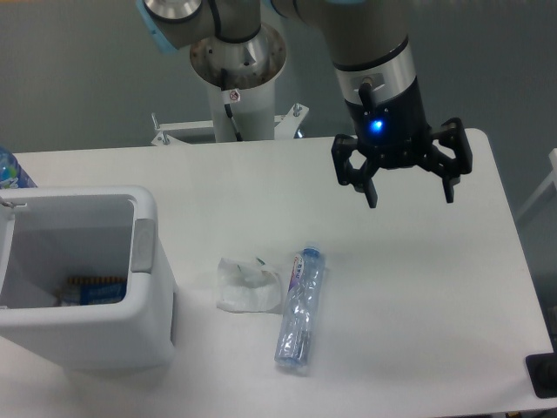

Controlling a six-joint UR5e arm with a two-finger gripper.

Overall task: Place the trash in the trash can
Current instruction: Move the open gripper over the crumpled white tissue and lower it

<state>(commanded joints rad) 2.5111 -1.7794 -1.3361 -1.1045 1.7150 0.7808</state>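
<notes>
A crumpled white wad (246, 285) lies on the table near its front middle. Right beside it, on its right, a crushed clear plastic bottle (300, 307) with a blue-purple label lies lengthwise, cap end pointing away. The white rectangular trash can (144, 296) stands at the left front, its grey tab facing the trash, with some items at its bottom. My gripper (411, 197) hangs open above the table's right half, well up and to the right of the bottle, with nothing between its fingers.
The arm's base column (237, 65) stands behind the table's far edge. A blue-labelled bottle (10, 170) peeks in at the far left edge. A dark object (544, 374) sits off the table's front right corner.
</notes>
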